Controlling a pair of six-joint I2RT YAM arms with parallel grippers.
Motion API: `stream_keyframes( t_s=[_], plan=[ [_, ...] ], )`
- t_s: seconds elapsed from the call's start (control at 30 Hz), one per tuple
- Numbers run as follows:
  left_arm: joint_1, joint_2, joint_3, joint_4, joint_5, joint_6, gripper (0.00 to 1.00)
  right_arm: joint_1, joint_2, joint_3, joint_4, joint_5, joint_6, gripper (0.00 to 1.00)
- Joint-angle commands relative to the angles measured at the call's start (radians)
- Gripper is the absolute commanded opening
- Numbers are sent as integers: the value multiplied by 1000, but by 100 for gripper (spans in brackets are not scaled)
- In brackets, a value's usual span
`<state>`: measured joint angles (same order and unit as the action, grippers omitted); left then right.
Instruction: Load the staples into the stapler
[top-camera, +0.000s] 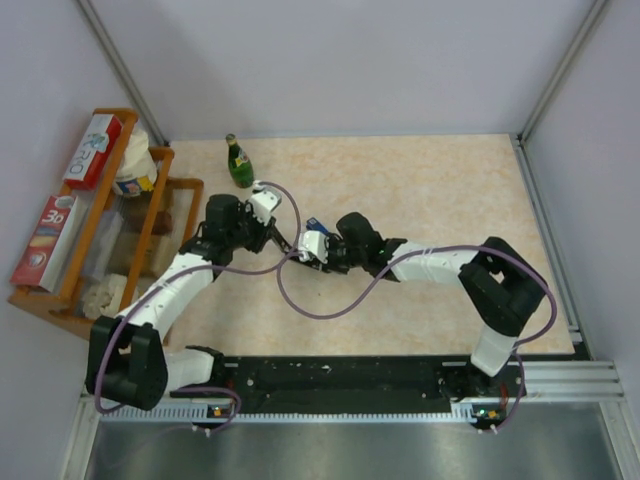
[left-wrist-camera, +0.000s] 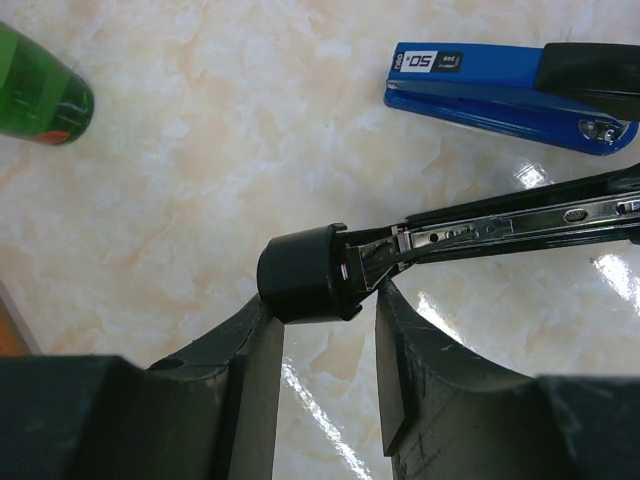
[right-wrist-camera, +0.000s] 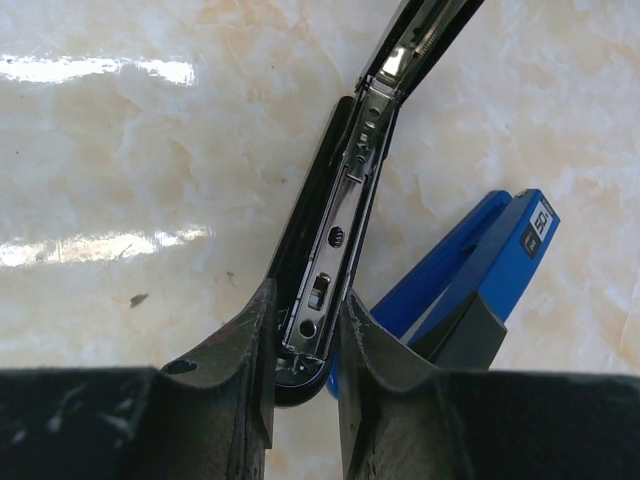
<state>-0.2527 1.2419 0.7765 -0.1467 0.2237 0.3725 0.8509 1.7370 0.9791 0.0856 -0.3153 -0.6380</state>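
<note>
The black stapler (left-wrist-camera: 500, 222) is being held open near the table's middle, spanning between the two arms. The left gripper (left-wrist-camera: 325, 300) is pinching its rounded black rear cap, with the jaws closed in on it from both sides. The right gripper (right-wrist-camera: 308, 320) is clamping the other end, its jaws pressing tight against the sides of the metal magazine channel.

That channel is lying exposed and, as far as the wrist views are showing, is carrying no strip of staples, only bare metal with a few holes. So I am judging the opening step as done and the loading itself as not yet begun.

The staples are not showing in any view, so their place cannot be told. Fetching a strip, laying it in the channel and closing the stapler are all remaining. With both grippers occupied, one will be needing to let go first.

A blue stapler (left-wrist-camera: 510, 95) is lying shut on the table at about 1 o'clock from the cap, and a green bottle (left-wrist-camera: 40, 100) is standing at about 10 o'clock
</note>
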Motion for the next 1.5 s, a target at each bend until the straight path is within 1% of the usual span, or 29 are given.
stream_keyframes(
  t_s=[0.0, 0.4, 0.43, 0.63, 0.83, 0.93, 1.07, 1.13, 1.17, 1.2, 1.23, 1.27, 1.3, 1.33, 1.47],
  plan=[
    [96, 73, -11, -76, -285, 167, 0, 97, 79, -59, -373, -205, -55, 0],
    [139, 197, 46, -198, -228, 194, 0, 126, 98, -80, -285, -214, 27, 0],
    [147, 209, 58, -214, -195, 194, 0, 126, 99, -82, -281, -215, 31, 0],
    [207, 260, 109, -281, -123, 212, 0, 126, 111, -80, -264, -222, 52, 0],
    [213, 245, 127, -310, -18, 220, 0, 126, 130, -69, -253, -212, 72, 0],
    [214, 243, 142, -324, 6, 226, 0, 126, 134, -62, -251, -205, 84, 0],
    [220, 238, 161, -326, -9, 204, 9, 126, 139, -62, -253, -179, 98, 0],
    [225, 214, 161, -323, 14, 198, 21, 126, 144, -59, -251, -163, 112, 0],
    [225, 197, 161, -315, 19, 194, 24, 126, 142, -57, -251, -159, 121, 0],
    [227, 177, 161, -312, 32, 190, 31, 126, 142, -48, -248, -147, 141, 0],
    [225, 154, 161, -314, 52, 190, 48, 126, 145, -40, -244, -130, 164, 0],
    [227, 128, 161, -315, 72, 192, 72, 126, 148, -34, -241, -117, 181, 0],
    [227, 104, 161, -315, 101, 192, 86, 128, 150, -25, -233, -105, 202, 0],
    [227, 78, 156, -314, 123, 192, 99, 126, 151, -17, -230, -99, 218, 0],
    [227, -4, 135, -300, 192, 203, 99, 128, 154, -3, -222, -87, 222, 0]
  ],
)
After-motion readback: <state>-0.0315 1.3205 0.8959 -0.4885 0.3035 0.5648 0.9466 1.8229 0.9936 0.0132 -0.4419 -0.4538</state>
